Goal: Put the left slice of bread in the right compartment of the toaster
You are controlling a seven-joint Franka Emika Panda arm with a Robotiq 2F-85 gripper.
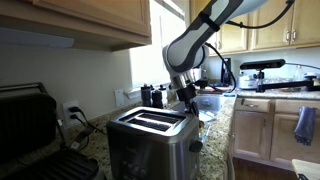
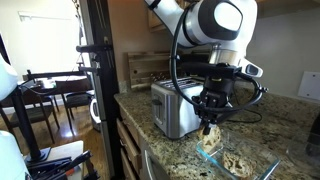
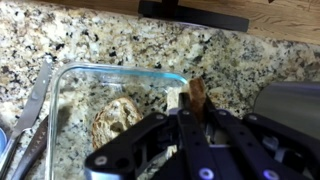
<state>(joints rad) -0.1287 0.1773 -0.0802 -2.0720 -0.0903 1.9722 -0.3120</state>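
Granite counter (image 3: 100, 40): wrist view shows gripper (image 3: 190, 103) pinching bread slice (image 3: 198, 88) by glass dish (image 3: 80, 72); toaster (image 1: 150, 140) slots appear in an exterior view.

Bright daylight comes in through the far window (image 1: 145, 65), so the near left corner is dark. The toaster (image 1: 150, 145) shines a little. Up close, the gripper (image 3: 193, 105) looks blurry.

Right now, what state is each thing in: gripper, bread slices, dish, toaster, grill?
gripper: shut on the held slice
held slice: upright, above the glass dish
second slice: lying flat in the glass dish
glass dish: holds one slice
toaster: both slots look empty
contact grill: lid raised
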